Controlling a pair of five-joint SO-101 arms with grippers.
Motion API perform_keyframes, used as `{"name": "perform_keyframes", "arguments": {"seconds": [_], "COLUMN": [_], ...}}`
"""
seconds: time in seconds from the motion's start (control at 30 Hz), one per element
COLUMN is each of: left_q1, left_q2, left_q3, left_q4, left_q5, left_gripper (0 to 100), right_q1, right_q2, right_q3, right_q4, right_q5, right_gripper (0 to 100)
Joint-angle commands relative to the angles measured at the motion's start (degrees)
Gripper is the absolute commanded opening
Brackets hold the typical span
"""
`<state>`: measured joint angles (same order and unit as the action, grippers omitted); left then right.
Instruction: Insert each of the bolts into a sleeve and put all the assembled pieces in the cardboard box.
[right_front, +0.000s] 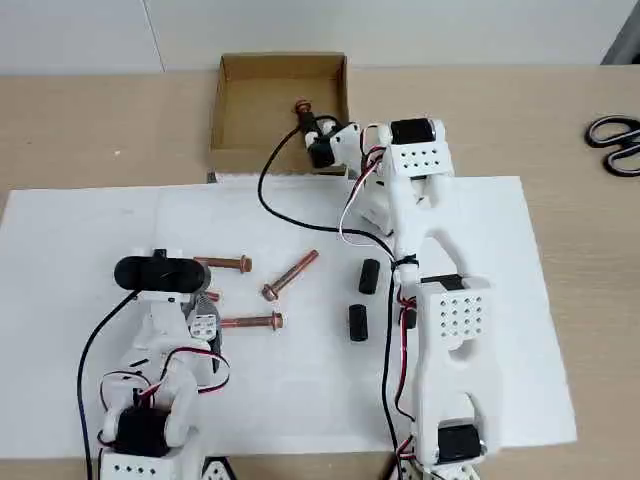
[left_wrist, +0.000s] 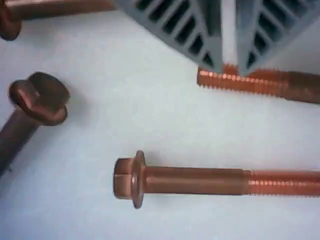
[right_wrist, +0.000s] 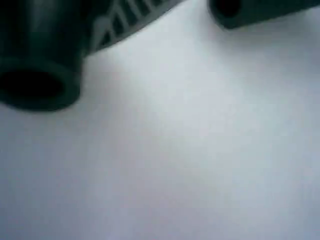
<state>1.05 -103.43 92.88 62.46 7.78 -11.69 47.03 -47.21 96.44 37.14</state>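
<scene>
Broadly, you work on a smooth tan wooden table (right_front: 80, 120) with a matte white paper sheet (right_front: 300, 400) spread over its middle. The sheet's far edge lies just beside the cardboard box (right_front: 215, 110), a shallow open tray of brown card at 12 o'clock.

Your right gripper (right_front: 313, 126) hangs over the paper, just outside the box's near right corner. It is closed on an empty black sleeve. An assembled piece (right_front: 303, 107), a copper flanged head poking out of a black tube, lies in the box.

Black-handled scissors (right_front: 615, 140) lie at 2 o'clock on bare wood, well apart from everything else.

Your left gripper (left_wrist: 234, 67), of ribbed grey plastic, sits at 8 o'clock. Its tips are drawn narrow, nipping the threaded end of the pinched bolt (left_wrist: 270, 85), which lies flat on the paper.

Three loose glossy copper bolts with hex flanged heads lie near it:
- the far bolt (right_front: 225, 263) at its 12 o'clock
- the tilted bolt (right_front: 290, 275) at its 2 o'clock
- the near bolt (right_front: 250, 322) at its 3 o'clock

The upper sleeve (right_front: 369, 276) and lower sleeve (right_front: 357, 322) are short, round, hollow and black. They lie near the centre, apart from each other and just beside the right arm.

Open paper stretches between the bolts and the sleeves, and on toward 6 o'clock.
</scene>
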Motion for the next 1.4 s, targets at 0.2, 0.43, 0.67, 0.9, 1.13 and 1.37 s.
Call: {"name": "perform_keyframes", "arguments": {"seconds": [0.2,0.43,0.67,0.9,1.13,1.37], "left_q1": [-0.1,-0.1,-0.1,-0.1,-0.2,-0.2], "left_q2": [-0.6,-0.6,-0.6,-0.3,3.4,32.0], "left_q3": [0.0,0.0,0.0,-8.9,-18.2,-42.2], "left_q4": [-0.1,-0.2,-0.5,5.5,9.8,12.0], "left_q5": [0.2,0.2,0.2,0.2,0.2,0.2], "left_gripper": [1,1,1,1,1,1], "right_q1": [-0.4,0.7,1.9,3.7,16.1,23.5], "right_q2": [-13.6,-18.1,-32.2,-49.5,-57.9,-63.3], "right_q3": [0.1,1.7,14.7,37.1,50.4,58.8], "right_q4": [2.6,2.9,2.9,2.6,2.2,2.2], "right_q5": [-18.8,-32.9,-42.6,-43.5,-43.6,-43.4], "right_gripper": [0.3,0.3,0.3,0.3,0.4,0.4]}}
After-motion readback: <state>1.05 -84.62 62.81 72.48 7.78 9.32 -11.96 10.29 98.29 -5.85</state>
